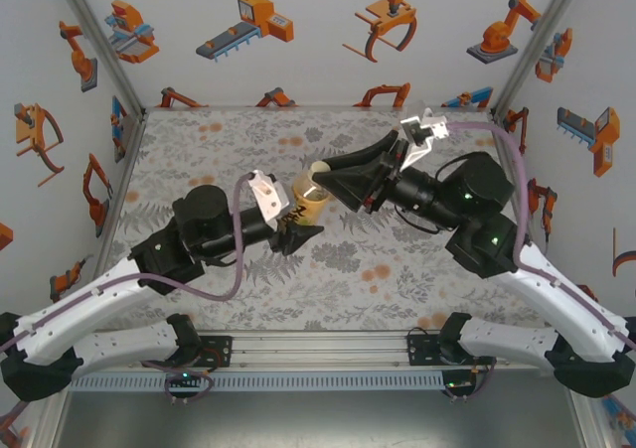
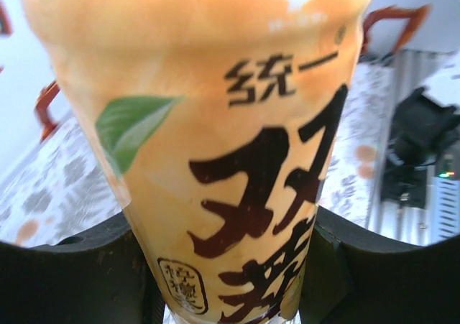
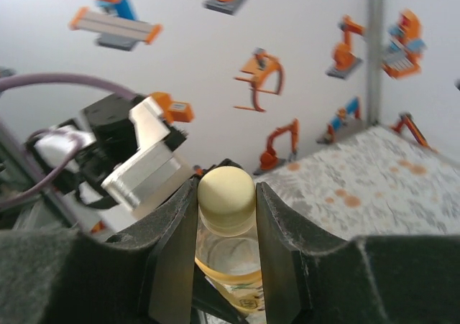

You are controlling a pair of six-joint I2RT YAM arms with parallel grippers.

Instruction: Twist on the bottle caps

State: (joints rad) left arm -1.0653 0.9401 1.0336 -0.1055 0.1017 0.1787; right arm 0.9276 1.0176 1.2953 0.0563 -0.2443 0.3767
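Here the bench carries a grey leaf-and-flower print with scattered orange blotches, and it is bare along its far edge and both side edges. White walls close it on three sides, dotted with orange and blue pictures of robot arms and grippers. Bare metal posts rise at the far corners, and a slotted metal rail runs along the near edge between the arm bases.

Near the middle of the bench the left tool is clamped on the amber bottle, its dark fingers pressed to each side of the yellow label low on the body. Whether the bottle's base touches the bench I cannot tell.

The right tool reaches in from the far right side, narrow, its two fingers closed against the pale yellowish cap, which sits on the bottle's neck.
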